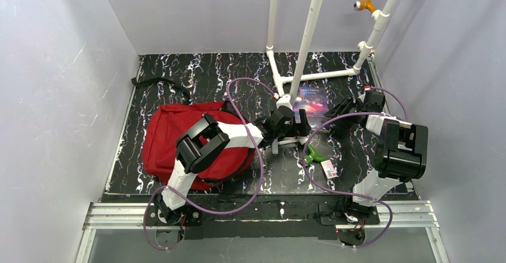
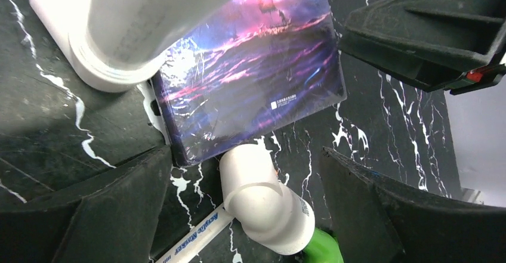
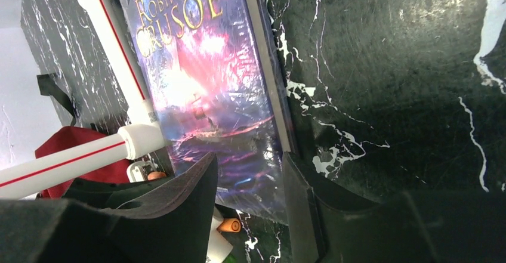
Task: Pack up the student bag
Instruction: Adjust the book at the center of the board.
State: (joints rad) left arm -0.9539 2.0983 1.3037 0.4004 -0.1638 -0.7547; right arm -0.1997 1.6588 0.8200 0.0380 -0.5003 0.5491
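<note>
1. Red fabric first: the student bag [image 1: 164, 138] lies on the black marbled tabletop [image 1: 197, 72], well to the left of the Robinson Crusoe book [image 1: 311, 101], with the left arm's elbow hanging over it.
2. Left pincer [image 2: 244, 161] hovers at the book's near left corner, its fingers spread wide and gripping nothing.
3. A white pipe elbow [image 2: 265, 206] sits between those fingers, just on the near side of the book, with a white marker [image 2: 191, 239] beside it.
4. Right pincer [image 3: 250, 161] is at the book's right edge, half spread. One finger is over the cover and the other runs along the edge. Whether it really pinches the book, I cannot tell.
</note>
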